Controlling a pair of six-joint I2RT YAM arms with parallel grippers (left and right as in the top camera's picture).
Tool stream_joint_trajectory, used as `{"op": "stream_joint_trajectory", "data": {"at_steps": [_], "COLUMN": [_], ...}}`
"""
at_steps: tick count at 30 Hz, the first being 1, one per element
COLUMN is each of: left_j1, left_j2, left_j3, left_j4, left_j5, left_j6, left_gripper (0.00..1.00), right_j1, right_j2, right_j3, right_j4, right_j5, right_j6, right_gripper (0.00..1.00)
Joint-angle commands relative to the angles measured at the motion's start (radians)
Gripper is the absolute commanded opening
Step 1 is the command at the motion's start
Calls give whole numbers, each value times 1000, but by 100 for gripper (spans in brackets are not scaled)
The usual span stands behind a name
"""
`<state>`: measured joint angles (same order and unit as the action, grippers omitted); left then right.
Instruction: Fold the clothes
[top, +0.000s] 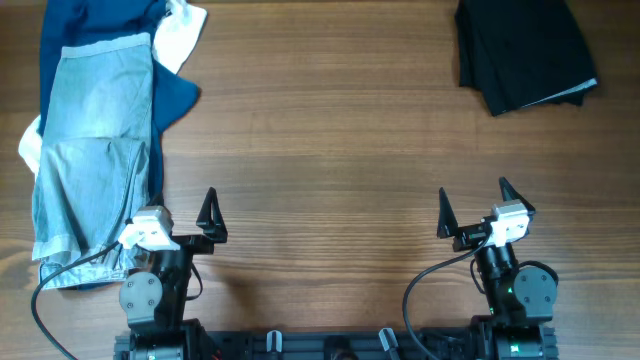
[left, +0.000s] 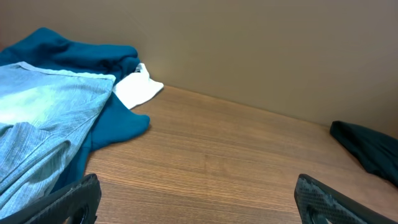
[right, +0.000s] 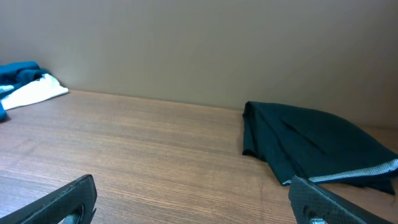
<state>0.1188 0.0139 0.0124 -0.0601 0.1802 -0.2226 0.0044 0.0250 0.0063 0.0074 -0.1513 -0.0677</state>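
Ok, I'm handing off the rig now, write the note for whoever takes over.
Left hand: open, empty, low near the base, beside the lower end of the denim shorts.
Right hand: open, empty, near the base.
Shorts lie lengthwise at far left, on a navy shirt and white cloth. Black garment sits folded far right.
Left to do: fold the shorts; no finished fold shows.

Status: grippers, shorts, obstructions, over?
Left gripper, right gripper open, empty. Denim shorts lie left, atop navy shirt, ungripped. White cloth beside them; black garment far right.
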Motion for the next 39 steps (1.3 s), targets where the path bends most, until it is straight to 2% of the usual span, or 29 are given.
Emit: {"op": "stream_joint_trajectory", "data": {"at_steps": [1, 4, 8, 9, 12, 16, 23, 29, 32, 36, 39], "left_j1": [1, 1, 1, 1, 1, 1, 1, 1, 1, 1, 2], "left_j2": [-2, -2, -2, -2, -1, 36, 298, 648, 798, 930, 1006], "left_j3": [-6, -6, -6, -6, 6, 106, 421, 782, 911, 952, 952], "left_j4": [3, 3, 8, 20, 42, -43, -253, -545, -665, -684, -650], "left_j5": [1, 2, 19, 42, 78, 78, 77, 23, 9, 5, -134], "left_j6": [2, 2, 2, 2, 2, 2, 2, 10, 47, 64, 82], "left_gripper": [100, 100, 100, 100, 100, 100, 100, 100, 100, 100, 100], "right_j1": [4, 4, 4, 4, 4, 4, 4, 51, 120, 230, 258], "right_j2": [5, 5, 5, 5, 6, 65, 389, 772, 948, 1188, 1323], "right_j3": [-1, -1, -1, -1, 5, 77, 330, 701, 856, 1028, 1057], "right_j4": [5, 8, 68, 110, 221, 216, 171, -110, -272, -453, -438], "right_j5": [16, -43, -129, -186, -342, -372, -391, -406, -328, -208, -233], "right_j6": [18, 79, 403, 416, 348, 266, 91, -56, -119, -145, -127], "right_gripper": [100, 100, 100, 100, 100, 100, 100, 100, 100, 100, 100]}}
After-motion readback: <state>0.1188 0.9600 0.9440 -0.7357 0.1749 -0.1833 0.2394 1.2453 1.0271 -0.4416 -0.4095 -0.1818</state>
